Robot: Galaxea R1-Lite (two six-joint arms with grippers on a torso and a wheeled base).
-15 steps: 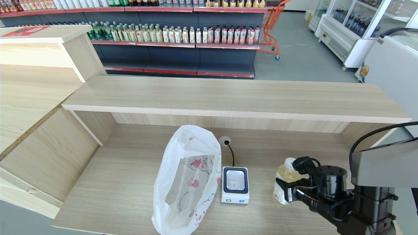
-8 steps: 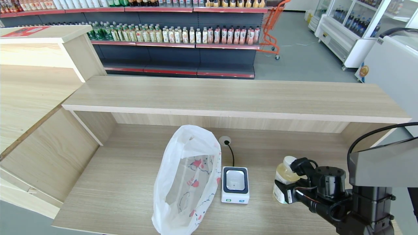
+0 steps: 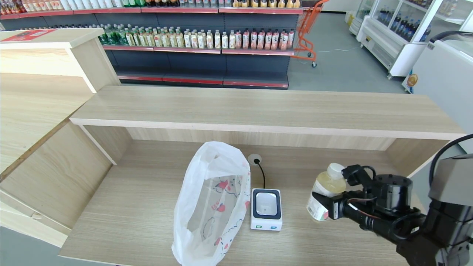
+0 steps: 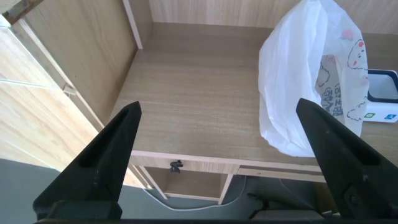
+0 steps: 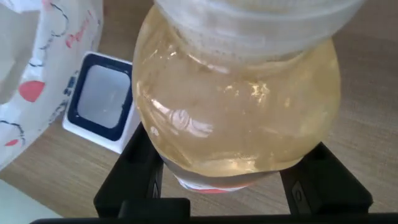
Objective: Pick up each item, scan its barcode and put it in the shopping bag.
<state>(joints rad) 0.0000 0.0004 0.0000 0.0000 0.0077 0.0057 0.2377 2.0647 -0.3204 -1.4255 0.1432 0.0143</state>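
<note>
Finding one: my right gripper [image 3: 322,209] is clamped on the bottle [image 3: 327,184], around the middle of its body. The bottle is tilted, cap towards 1 o'clock, and appears to hang clear of the counter [image 3: 140,207]. The scanner [image 3: 266,208] sits at the bottle's 9 o'clock, well apart. The shopping bag [image 3: 212,199] stands just beside the scanner, again at 9 o'clock.

Finding two: my left gripper [image 4: 217,109] is spread wide with nothing in it. It hangs over the counter's near edge, apart from the bag.

Risks, as I judge them:
- Slip or swing. The hold is around the middle of a smooth round wall, so a quick turn could let the bottle pivot in the jaws.
- Failed scan. The barcode shows on the label near the base, close to my fingers. If they shade it, or it faces away from the scanner window, no read follows.
- Collision. Carrying the bottle low towards 9 o'clock could knock the scanner (its cable runs off at 12 o'clock).
- Bag collapse. The bag is soft and nothing holds it, so the bottle may catch the rim and topple it.
</note>
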